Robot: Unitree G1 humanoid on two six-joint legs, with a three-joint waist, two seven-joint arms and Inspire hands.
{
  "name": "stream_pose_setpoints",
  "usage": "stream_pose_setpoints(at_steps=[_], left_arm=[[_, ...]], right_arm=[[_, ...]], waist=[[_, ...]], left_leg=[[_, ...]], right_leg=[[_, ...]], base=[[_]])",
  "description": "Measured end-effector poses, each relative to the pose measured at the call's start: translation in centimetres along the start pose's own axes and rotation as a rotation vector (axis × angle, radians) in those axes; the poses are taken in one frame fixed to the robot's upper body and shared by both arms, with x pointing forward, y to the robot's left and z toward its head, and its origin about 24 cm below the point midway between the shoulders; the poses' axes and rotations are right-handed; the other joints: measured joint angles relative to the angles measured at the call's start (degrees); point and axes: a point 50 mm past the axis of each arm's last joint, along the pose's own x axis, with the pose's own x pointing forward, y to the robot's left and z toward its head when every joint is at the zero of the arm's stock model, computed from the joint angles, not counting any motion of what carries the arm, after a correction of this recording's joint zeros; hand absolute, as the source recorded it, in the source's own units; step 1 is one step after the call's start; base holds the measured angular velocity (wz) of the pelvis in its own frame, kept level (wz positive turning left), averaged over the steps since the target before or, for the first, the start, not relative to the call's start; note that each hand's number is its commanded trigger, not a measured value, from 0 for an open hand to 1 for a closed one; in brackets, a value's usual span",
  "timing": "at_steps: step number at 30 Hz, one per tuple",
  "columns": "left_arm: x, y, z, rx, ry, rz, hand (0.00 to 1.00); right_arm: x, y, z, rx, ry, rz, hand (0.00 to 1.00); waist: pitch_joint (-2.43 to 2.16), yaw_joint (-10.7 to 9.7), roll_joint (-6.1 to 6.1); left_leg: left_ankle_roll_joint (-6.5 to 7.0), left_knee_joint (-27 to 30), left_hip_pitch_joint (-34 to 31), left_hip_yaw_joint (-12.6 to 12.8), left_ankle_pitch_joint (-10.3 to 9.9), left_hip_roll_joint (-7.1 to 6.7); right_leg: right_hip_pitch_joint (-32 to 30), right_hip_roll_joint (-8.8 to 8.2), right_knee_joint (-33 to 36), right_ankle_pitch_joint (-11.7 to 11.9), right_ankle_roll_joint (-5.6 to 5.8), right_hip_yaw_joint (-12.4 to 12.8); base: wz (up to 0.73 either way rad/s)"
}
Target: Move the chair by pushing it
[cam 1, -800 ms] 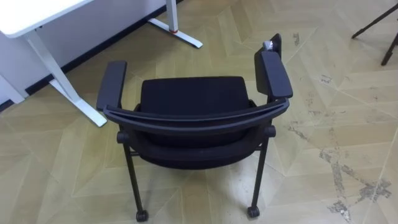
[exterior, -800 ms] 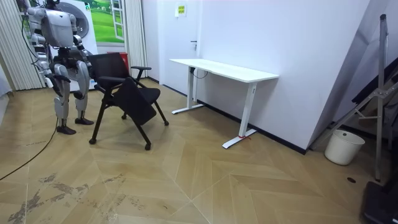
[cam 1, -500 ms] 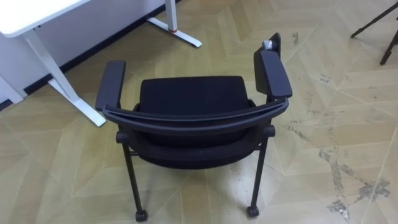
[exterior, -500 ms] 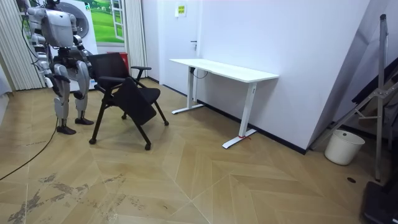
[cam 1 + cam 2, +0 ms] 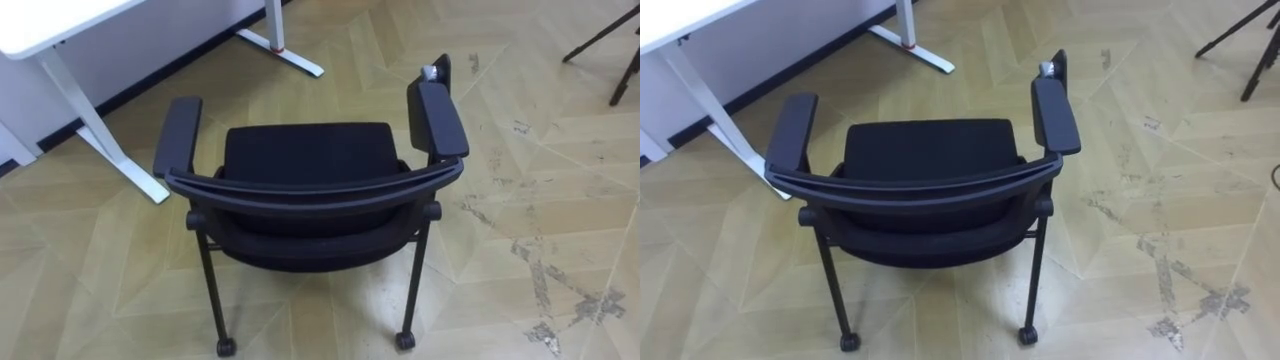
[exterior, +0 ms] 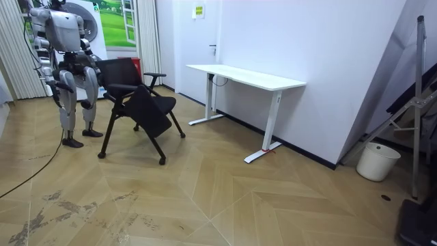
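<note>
A black chair (image 5: pixel 305 150) with two padded armrests and small castors stands on the wood floor right in front of me, its curved backrest (image 5: pixel 310 190) nearest to me and its seat facing away. The same chair (image 5: pixel 930 150) fills the middle of the right eye view. In the room view I stand just behind the chair (image 6: pixel 140 102) at the room view's left, upright. My right hand (image 6: pixel 61 87) hangs by my hip. My left hand (image 6: pixel 91 76) is low beside the chair's back. Neither touches the backrest.
A white desk (image 5: pixel 40 25) on white legs stands ahead to my left; its foot (image 5: pixel 285 50) lies just past the chair. The desk (image 6: pixel 246 76) stands against the white wall. Dark tripod legs (image 5: pixel 610 40) are at the far right. A white bin (image 6: pixel 377 160) stands further along.
The eye view has drifted by a hair. The chair and I stand where we were.
</note>
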Motion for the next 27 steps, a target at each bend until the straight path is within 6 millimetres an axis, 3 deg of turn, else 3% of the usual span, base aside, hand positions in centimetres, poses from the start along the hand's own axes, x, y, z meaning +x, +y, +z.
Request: stream_pose_setpoints(at_steps=[6, 10, 13, 18, 20, 27], left_arm=[[-0.2, 1.8, -0.5, -0.249, 0.007, 0.113, 0.00], [-0.3, 3.6, -0.3, -0.371, -0.002, 0.218, 0.00], [-0.4, 5.1, 0.7, -0.443, -0.026, 0.287, 0.00], [-1.1, 8.7, 4.5, -0.563, -0.158, 0.408, 0.00], [-1.5, 9.9, 6.1, -0.602, -0.216, 0.439, 0.00], [-4.1, 12.6, 13.3, -0.541, -0.485, 0.554, 0.00]], right_arm=[[-0.2, -0.9, -0.7, 0.043, 0.011, -0.045, 0.00], [-0.3, -1.9, -0.8, 0.102, 0.005, -0.081, 0.00], [-0.4, -2.9, -0.2, 0.095, -0.010, -0.102, 0.00], [-0.6, -4.1, 1.3, 0.096, -0.052, -0.133, 0.00], [-0.7, -4.4, 1.4, 0.124, -0.058, -0.142, 0.00], [-0.7, -4.5, 1.8, 0.127, -0.076, -0.151, 0.00]], waist=[[0.03, 0.4, -0.03], [0.01, 1.1, 0.49], [0.06, 1.9, 1.53], [-0.21, 2.0, 3.10], [-0.11, 1.9, 3.46], [-0.16, 2.1, 4.43]], left_leg=[[-0.05, 0.0, 0.7, 0.0, -0.2, 0.09], [-0.03, 0.0, 1.1, 0.2, -0.3, 0.10], [-0.02, 0.1, 1.2, 0.4, -0.3, 0.09], [-0.05, 0.1, 1.6, 0.2, -0.3, 0.14], [-0.05, 0.2, 1.7, -0.1, -0.3, 0.12], [-0.04, 0.1, 1.6, -0.1, -0.3, -0.04]], right_leg=[[0.6, 0.08, 0.0, 0.0, 0.00, 0.2], [0.8, 0.09, 0.1, 0.0, 0.00, 0.4], [1.0, 0.05, 0.2, 0.0, 0.00, 0.3], [1.4, 0.09, 0.2, 0.0, 0.00, 0.1], [1.7, 0.09, 0.1, 0.0, 0.00, -0.1], [1.8, 0.12, 0.2, 0.0, 0.00, 0.2]], base=[[0.00], [-0.01], [-0.03], [0.00], [0.05], [0.01]])
